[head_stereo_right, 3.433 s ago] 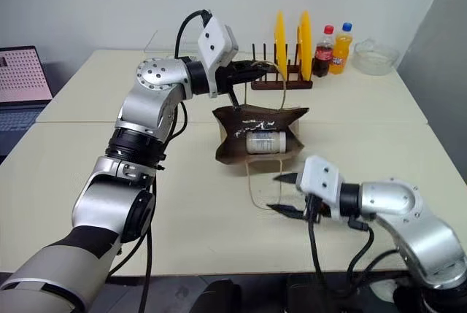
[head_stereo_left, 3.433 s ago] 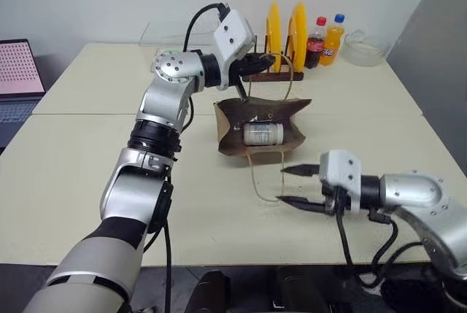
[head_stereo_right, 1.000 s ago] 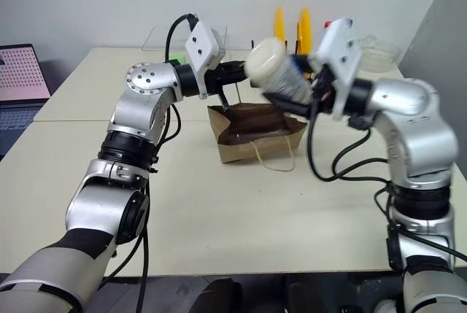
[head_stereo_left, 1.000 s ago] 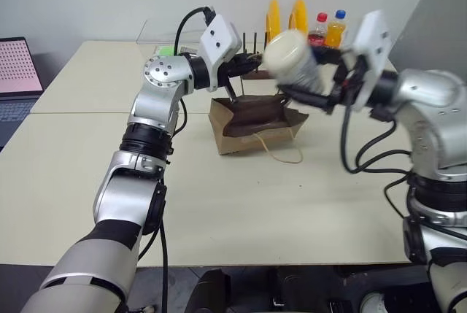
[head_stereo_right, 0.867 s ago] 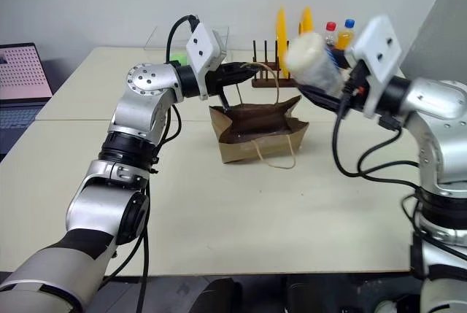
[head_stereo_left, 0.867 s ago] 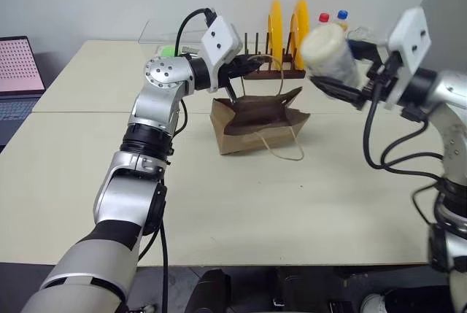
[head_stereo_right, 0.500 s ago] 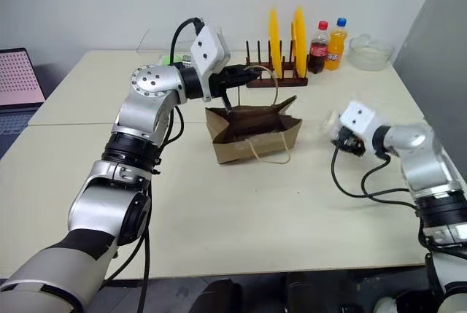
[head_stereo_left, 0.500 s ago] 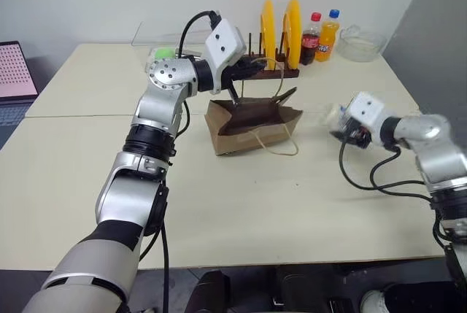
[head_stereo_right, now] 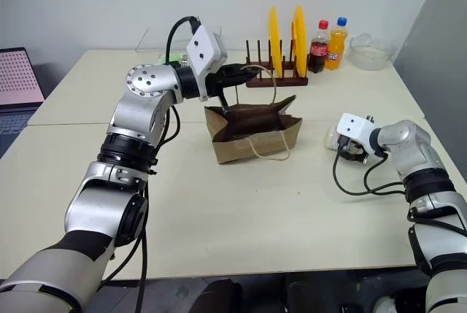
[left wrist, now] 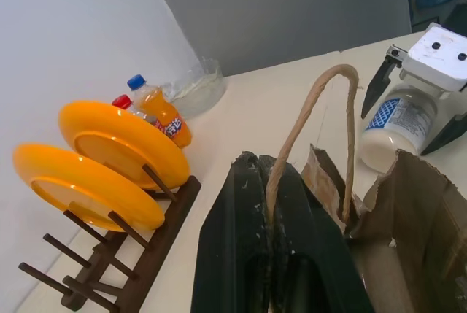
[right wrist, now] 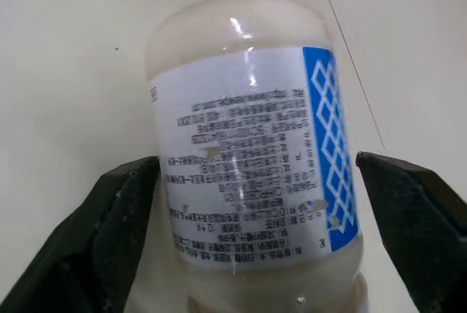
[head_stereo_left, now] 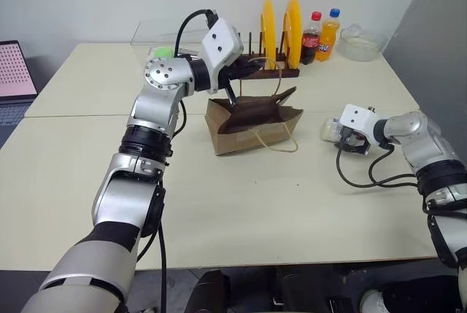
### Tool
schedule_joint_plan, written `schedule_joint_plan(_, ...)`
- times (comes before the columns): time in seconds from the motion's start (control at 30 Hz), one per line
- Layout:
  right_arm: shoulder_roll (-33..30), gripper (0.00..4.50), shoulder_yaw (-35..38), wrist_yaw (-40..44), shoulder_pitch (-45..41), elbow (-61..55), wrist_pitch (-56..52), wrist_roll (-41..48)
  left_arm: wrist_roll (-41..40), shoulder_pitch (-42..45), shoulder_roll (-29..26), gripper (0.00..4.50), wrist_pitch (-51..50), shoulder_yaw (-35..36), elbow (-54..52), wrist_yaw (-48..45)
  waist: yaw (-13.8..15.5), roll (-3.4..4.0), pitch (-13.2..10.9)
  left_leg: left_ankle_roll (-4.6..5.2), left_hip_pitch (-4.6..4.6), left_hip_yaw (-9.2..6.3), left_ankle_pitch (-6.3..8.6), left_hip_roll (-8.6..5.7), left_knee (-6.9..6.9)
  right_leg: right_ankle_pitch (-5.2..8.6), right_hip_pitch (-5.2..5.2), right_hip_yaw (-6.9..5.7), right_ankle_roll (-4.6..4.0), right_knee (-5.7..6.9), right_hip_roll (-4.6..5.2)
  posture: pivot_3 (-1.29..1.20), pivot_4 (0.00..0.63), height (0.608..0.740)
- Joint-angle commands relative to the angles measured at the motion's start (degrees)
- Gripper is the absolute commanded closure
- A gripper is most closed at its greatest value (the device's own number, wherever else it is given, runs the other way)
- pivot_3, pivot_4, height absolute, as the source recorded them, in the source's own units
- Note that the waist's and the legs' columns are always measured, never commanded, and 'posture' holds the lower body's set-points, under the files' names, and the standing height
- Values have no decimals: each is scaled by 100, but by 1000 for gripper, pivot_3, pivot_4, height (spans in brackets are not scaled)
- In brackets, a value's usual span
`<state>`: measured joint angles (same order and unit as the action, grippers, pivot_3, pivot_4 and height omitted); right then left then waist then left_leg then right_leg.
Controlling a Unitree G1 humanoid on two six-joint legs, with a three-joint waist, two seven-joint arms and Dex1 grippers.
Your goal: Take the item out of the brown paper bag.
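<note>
Spreading across the whole scene is a pale table [head_stereo_left: 219,203], w/ a brown paper bag [head_stereo_left: 252,125] near its middle. The bag stands upright, mouth open upward; its dark inside shows nothing in it. One thin tan handle [left wrist: 310,120] arches up from the rim, the other loop hangs down the front face.

Behind the bag, a dark wooden rack [head_stereo_left: 273,72] holds two orange plates [head_stereo_left: 281,25] on edge. Beside it stand a cola bottle [head_stereo_left: 312,29] and an orange soda bottle [head_stereo_left: 329,25], then a clear bowl [head_stereo_left: 361,43] at the far right corner. A laptop [head_stereo_left: 14,72] sits at the table's far left.

The left gripper [head_stereo_left: 252,68] reaches level over the bag's back rim, fingers pressed together, pinching the tan handle.

The item [right wrist: 255,152], a small white bottle w/ blue-printed label, lies on its side on the table, well to the right of the bag. Long axis runs along the right gripper's [head_stereo_left: 339,134] pointing line, roughly toward the bag. The black fingers [right wrist: 117,225] are spread to either side of it, w/ gaps visible, not squeezing.

Vs. a second ago: the item was up in the air to the right of the bag, clamped in the right gripper; now it's down on the tabletop and let go. Left gripper and bag unchanged.
</note>
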<state>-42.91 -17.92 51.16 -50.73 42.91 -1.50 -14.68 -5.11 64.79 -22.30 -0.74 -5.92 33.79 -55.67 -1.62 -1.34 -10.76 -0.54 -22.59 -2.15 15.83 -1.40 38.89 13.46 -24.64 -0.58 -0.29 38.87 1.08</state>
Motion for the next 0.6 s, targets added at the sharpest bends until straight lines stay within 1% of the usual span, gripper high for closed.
schedule_joint_plan(0.03, -253, 7, 278, 195, -148, -380, 74, 92, 1, 60, -37, 4500, 74, 55, -193, 50, 1, 0, 0, 0, 0, 0, 0, 0, 0, 0, 0, 0, 0, 0, 0, 0, 150, 740)
schedule_joint_plan(0.17, -711, 7, 808, 635, 144, -1589, -399, 545, 18, 92, -29, 4500, 106, 53, -111, 68, 6, 2, -1, 3, -2, -1, 2, -1, 0, 0, -1, -2, 0, 0, 1, 0, 150, 740)
schedule_joint_plan(0.27, -1015, 7, 1438, 914, 708, -2908, -1120, 1168, 28, 109, -18, 4500, 138, 51, -49, 80, 31, 2, -1, 5, -5, -7, 3, 0, 0, 0, 0, -8, 0, -1, 1, 0, 150, 740)
schedule_joint_plan(0.33, -1092, 7, 1906, 1008, 1203, -3890, -1705, 1691, 34, 123, -13, 4500, 171, 52, 7, 87, 48, 2, -1, 6, -7, -10, 3, 0, 1, 0, 0, -10, 0, -3, 1, 0, 150, 740)
schedule_joint_plan(0.4, -862, 7, 2527, 913, 1923, -5199, -2290, 2483, 59, 169, -5, 4500, 222, 53, 127, 119, 49, 2, -1, 7, -5, -8, 4, 0, 4, 0, 2, -7, 0, 1, 1, 0, 150, 740)
schedule_joint_plan(0.47, -511, 7, 2933, 553, 2475, -6203, -2788, 2980, 100, 219, -3, 4500, 275, 55, 256, 173, 41, 0, -1, 7, -2, -17, 4, 2, 3, 0, 9, -13, 1, 1, 0, 0, 150, 740)
schedule_joint_plan(0.53, -29, 7, 3060, 92, 2968, -7047, -3096, 3298, 133, 266, -12, 4500, 343, 66, 381, 202, 38, 1, -1, 7, 7, -15, 4, 1, 2, 1, 12, -8, 2, 7, 0, 0, 150, 740)
schedule_joint_plan(0.6, 655, 7, 2904, -571, 3514, -7915, -3244, 3450, 161, 300, -66, 4500, 373, 47, 482, 111, 41, 0, 0, 7, 11, -17, 4, 1, 5, 1, 16, -10, 2, 7, 0, 0, 150, 740)
